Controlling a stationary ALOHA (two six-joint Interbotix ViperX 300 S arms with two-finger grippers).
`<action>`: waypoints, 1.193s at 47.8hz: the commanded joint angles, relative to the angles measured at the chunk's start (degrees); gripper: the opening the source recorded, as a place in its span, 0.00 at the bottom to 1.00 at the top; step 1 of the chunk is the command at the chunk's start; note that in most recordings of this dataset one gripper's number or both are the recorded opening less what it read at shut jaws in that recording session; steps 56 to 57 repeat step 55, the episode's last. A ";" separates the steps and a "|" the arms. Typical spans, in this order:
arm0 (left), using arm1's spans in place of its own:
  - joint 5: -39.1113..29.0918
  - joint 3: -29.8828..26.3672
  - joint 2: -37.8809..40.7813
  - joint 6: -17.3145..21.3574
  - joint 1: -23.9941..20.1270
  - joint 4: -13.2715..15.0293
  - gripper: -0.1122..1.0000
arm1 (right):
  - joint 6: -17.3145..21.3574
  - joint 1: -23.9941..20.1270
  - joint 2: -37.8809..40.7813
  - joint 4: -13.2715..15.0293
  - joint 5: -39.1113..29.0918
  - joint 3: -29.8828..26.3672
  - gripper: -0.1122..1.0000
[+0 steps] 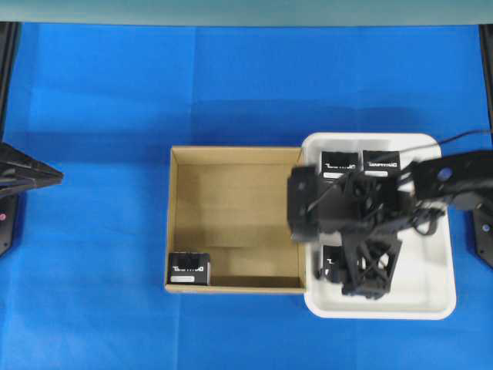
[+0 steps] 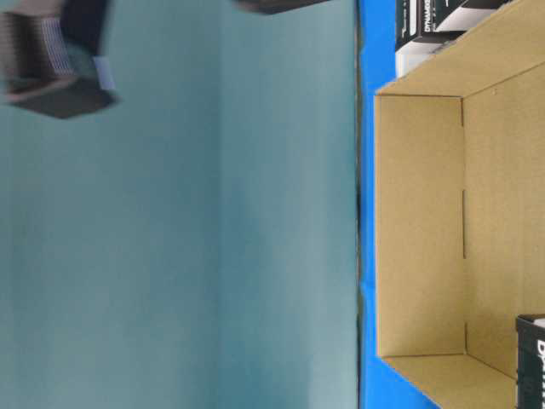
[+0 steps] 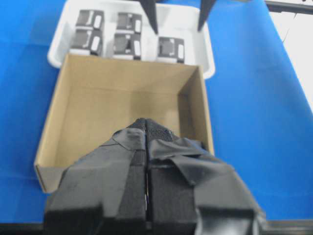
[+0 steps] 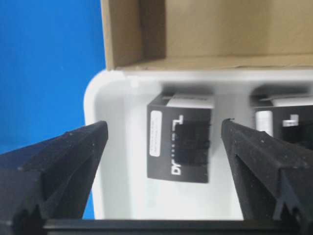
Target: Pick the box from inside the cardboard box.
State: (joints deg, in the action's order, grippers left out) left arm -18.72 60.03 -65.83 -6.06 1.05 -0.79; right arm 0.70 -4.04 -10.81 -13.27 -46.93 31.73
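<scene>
Now we see our right gripper point(image 4: 161, 142) hanging over the white tray point(image 1: 431, 304), with its fingers point(image 4: 63, 161) spread wide and nothing between them. Below the gap lies one black box point(image 4: 180, 144) flat on the tray floor, apart from both fingers. It seems to be set down there, and the wide spread fits a gripper that has let go of its load.

Several more black boxes point(image 1: 381, 160) lie in the tray, in a neat group near the cardboard box. We judge that the tray is the place for collecting them, so they are put side by side to leave room.

The cardboard box point(image 1: 179, 223) stands just beside the tray on the blue counter point(image 1: 92, 116), its wall touching or almost touching the tray rim. This closeness makes the way from one container to the other short. Inside it only one box point(image 1: 189, 270) remains, in the near left corner against the walls, well apart from the right gripper. This is the thing for the next pick, and the corner will leave little room for the fingers.

Our left gripper point(image 3: 146, 196) waits at the left, away from the work, its fingers pressed together and empty.
</scene>
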 commanded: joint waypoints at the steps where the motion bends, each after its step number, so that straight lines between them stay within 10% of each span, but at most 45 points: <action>1: 0.53 -1.76 0.62 -0.09 0.09 -0.18 0.04 | 0.00 1.58 -2.64 0.09 -0.62 -1.58 0.96; 57: 0.26 -1.67 0.62 -0.09 0.09 -0.18 0.04 | -0.18 4.13 -21.36 0.09 12.22 9.05 0.96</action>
